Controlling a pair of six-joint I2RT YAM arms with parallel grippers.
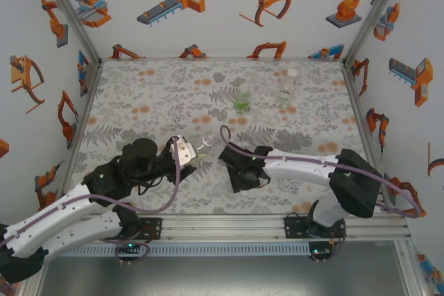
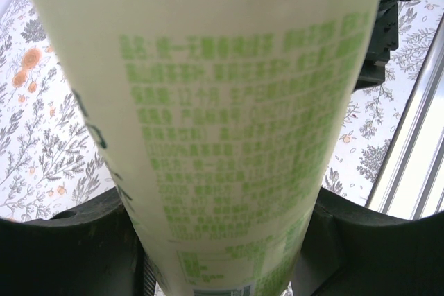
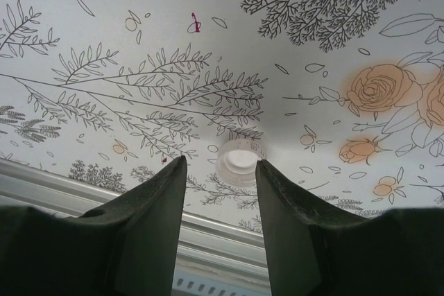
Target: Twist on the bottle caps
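Observation:
My left gripper (image 1: 193,157) is shut on the yellowish bottle (image 1: 205,148), whose pale label with green print (image 2: 229,123) sits between the dark fingers (image 2: 62,247) in the left wrist view. My right gripper (image 3: 220,164) is open and low over the mat, pointing nearly straight down. A white cap (image 3: 240,160) lies flat on the mat just past its fingertips, between them, touching neither. In the top view that gripper (image 1: 241,172) covers the cap. The green bottle (image 1: 242,100) and the colourless bottle (image 1: 287,89) stand upright at the back; the colourless one has a white top (image 1: 293,72).
The floral mat (image 1: 152,95) covers the table. An aluminium rail (image 1: 229,223) runs along the near edge, close behind the right gripper (image 3: 208,237). Patterned walls close in the left, back and right sides.

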